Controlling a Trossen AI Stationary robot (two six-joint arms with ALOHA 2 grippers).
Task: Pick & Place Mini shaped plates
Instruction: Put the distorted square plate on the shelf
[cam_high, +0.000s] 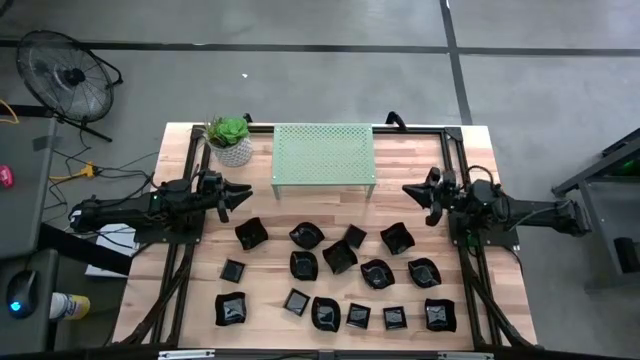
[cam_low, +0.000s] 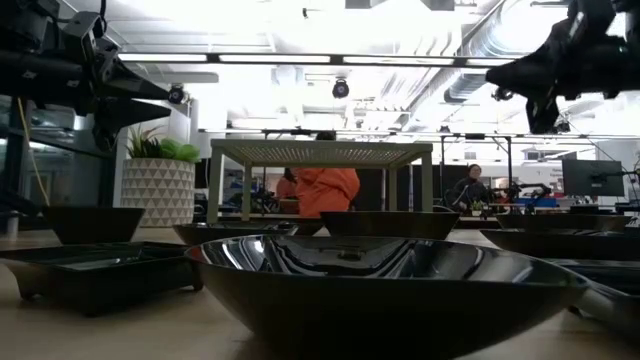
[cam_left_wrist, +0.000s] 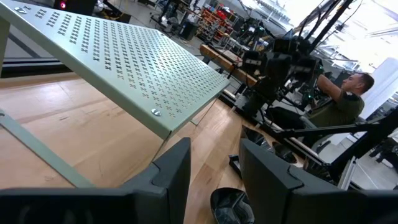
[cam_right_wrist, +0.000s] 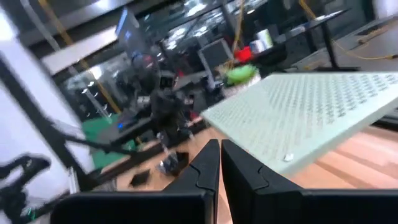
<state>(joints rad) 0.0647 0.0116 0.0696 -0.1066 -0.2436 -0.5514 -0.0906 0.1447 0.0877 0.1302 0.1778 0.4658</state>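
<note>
1. Mini shaped plates (cam_high: 340, 285): all black dishes sit loose on the near half of the tabletop (cam_high: 420, 155), spread in rough rows between the two arms. None stacked that I can see, none on the rack. Gaps between most of them look wide enough to drop a finger beside a rim, probably why they're laid out spaced.
2. Perforated green rack (cam_high: 324, 155) stands at the far edge, centred, top bare. Likely the drop target, since it's within reach of both arms. That's a guess from layout; the task line doesn't name a destination.
3. Left hand (cam_high: 238, 190): raised above the wood, just off the rack's left corner, fingers parted with a clear gap in its wrist view, holding nothing. One dish (cam_left_wrist: 231, 207) shows below and ahead of the fingers (cam_left_wrist: 174, 177), but it's pointing level across the table behind the nearest plate row, not over it.
4. Right hand (cam_high: 415, 192): mirror position off the rack's right corner, fingers pressed together, nothing between them. Moving, raised just beyond the nearest dishes.
5. Potted plant (cam_high: 231, 139) at the far left corner beside the rack: not part of the job, and close to the left arm's swing path.
6. Judgement: nothing picked yet. Glossy shallow rims could slip in a pinch; grip across a rim edge, not the flat.
</note>
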